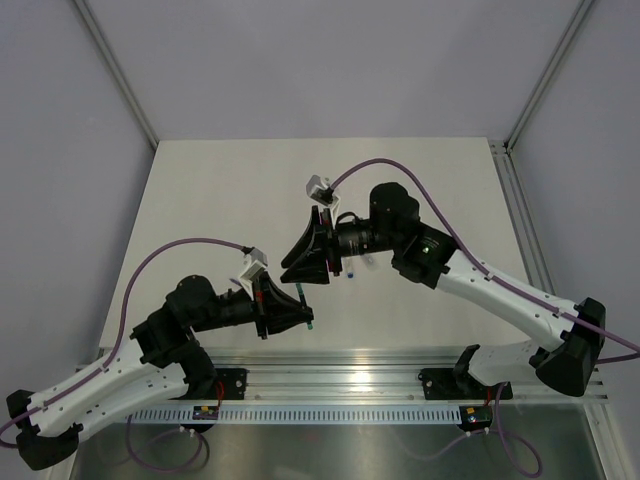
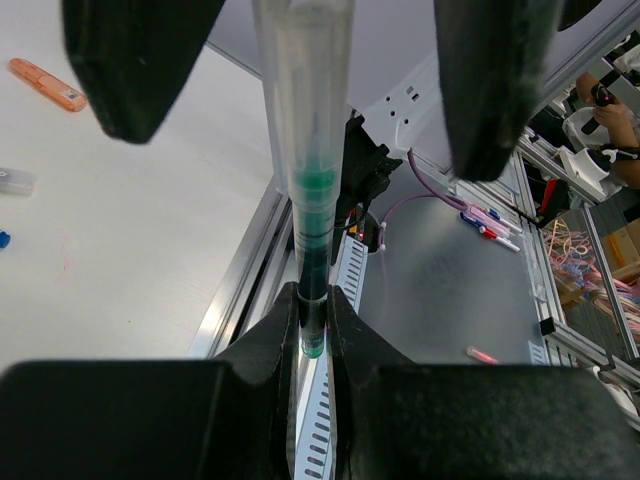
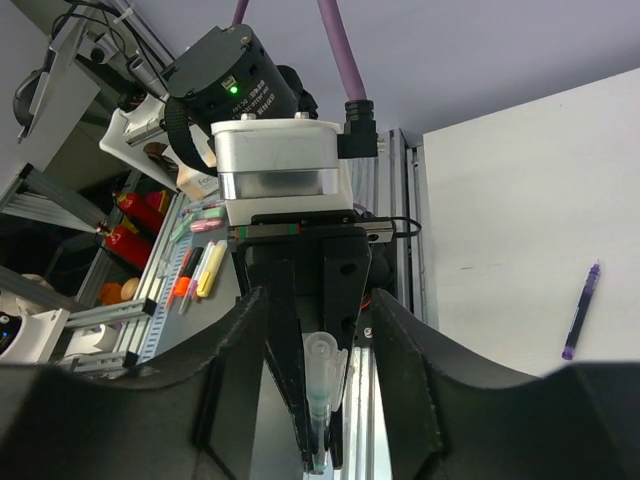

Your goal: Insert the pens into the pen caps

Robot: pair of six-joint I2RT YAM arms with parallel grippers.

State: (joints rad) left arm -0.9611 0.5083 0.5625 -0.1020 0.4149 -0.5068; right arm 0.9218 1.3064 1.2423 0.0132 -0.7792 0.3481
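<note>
Left claw (image 2: 315, 305) clamped tight on green pen (image 2: 305, 120), pinch low near green tip, clear cap already on it, poking straight out toward right claw (image 3: 320, 300). Right claw wide, fingers straddling pen's free end, gap each side, no touch yet. Whole exchange in mid-air above bench (image 2: 120, 250). Orange cap (image 2: 45, 85) lying on bench well off to side; purple pen (image 3: 580, 310) loose further out. Pen looks light, stiff, slick plastic, likely to swivel in pinch. Best hold: mid-barrel, square across, capped end left free.
</note>
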